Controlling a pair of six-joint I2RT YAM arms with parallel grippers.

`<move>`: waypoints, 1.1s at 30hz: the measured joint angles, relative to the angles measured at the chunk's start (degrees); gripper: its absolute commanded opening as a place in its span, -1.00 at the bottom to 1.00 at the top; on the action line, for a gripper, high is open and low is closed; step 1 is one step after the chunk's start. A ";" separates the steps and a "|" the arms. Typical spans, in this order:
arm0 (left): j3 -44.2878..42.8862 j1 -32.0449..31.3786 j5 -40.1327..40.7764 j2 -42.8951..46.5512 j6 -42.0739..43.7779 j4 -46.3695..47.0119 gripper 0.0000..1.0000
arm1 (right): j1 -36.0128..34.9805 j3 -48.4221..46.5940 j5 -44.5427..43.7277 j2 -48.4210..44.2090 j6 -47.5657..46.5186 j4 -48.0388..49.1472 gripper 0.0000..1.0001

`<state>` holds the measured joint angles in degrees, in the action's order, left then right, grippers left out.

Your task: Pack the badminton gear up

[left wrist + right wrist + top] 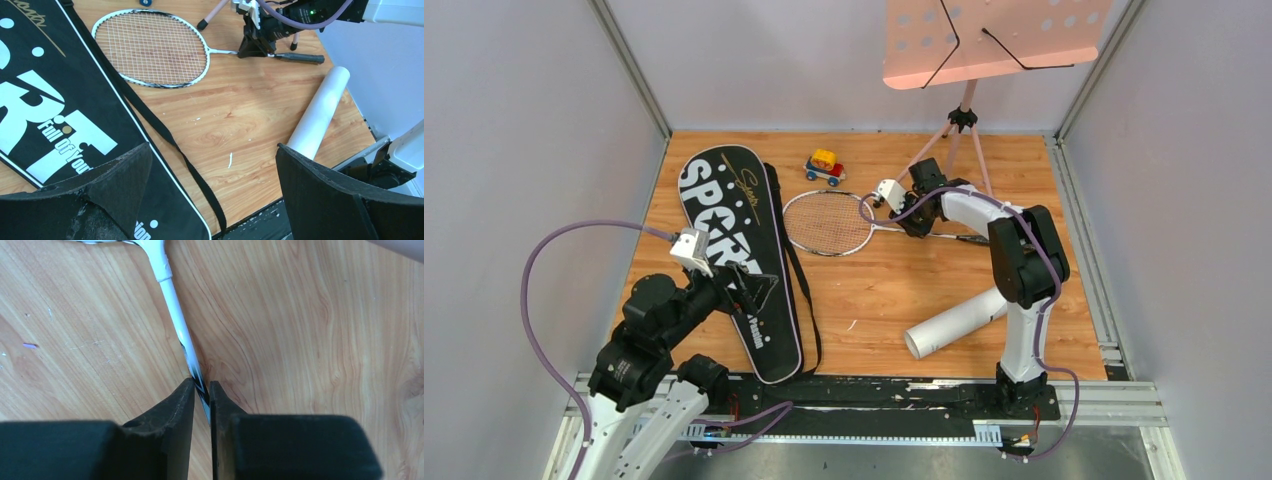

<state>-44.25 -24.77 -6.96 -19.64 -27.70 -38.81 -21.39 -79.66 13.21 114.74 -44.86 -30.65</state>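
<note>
The fingers (180,405) of the right gripper (201,387) were closed on the thin shaft of the racket (172,300), which lay flat on the wooden table (300,340), just beside the black bag (724,180). A slow, level lift was judged wise, as so slim a shaft could be twisted loose. The left gripper (212,155) was held wide open and empty above the bag's edge.

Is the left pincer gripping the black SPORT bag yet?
No, the left pincer hovers wide open over the black SPORT bag, nothing between its jaws.
</note>
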 measured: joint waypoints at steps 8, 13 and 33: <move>0.00 0.00 0.09 0.31 -0.02 -0.04 1.00 | 0.09 -0.02 0.76 0.04 -2.01 -0.07 -0.99; 0.00 0.00 1.27 0.35 -0.04 -0.11 1.00 | -0.42 -0.02 0.13 -0.09 -2.82 -0.07 -1.00; 0.02 0.00 3.67 2.10 -0.46 -0.24 1.00 | -6.95 0.15 -4.79 -11.43 -3.13 -4.46 -1.00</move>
<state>-44.23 -24.77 -3.29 -17.54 -28.16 -39.05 -28.34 -79.50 8.43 103.31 -47.99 -35.11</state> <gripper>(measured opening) 0.997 0.109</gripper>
